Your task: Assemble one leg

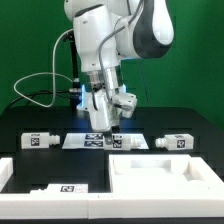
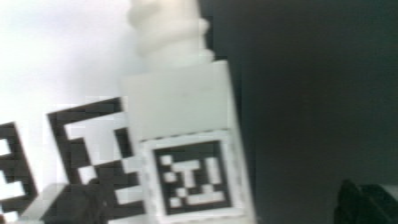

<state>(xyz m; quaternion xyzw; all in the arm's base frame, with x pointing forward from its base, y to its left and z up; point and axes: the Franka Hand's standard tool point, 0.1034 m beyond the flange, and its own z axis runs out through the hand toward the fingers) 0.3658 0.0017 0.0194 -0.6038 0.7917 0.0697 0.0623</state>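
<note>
A white square leg (image 2: 183, 120) with a black marker tag and a threaded screw end (image 2: 169, 30) lies on the black table, filling the wrist view. In the exterior view it (image 1: 130, 142) lies just at the right end of the marker board. My gripper (image 2: 222, 205) is open, with a dark fingertip (image 2: 68, 203) on one side of the leg and the other (image 2: 370, 200) well off its other side. In the exterior view the gripper (image 1: 104, 126) hangs low over the table, just above this leg. It holds nothing.
The marker board (image 1: 88, 140) lies under the arm. Two more white legs lie at the exterior view's left (image 1: 40, 140) and right (image 1: 176, 142). A large white tabletop part (image 1: 165, 172) sits front right, with other white parts front left (image 1: 62, 188).
</note>
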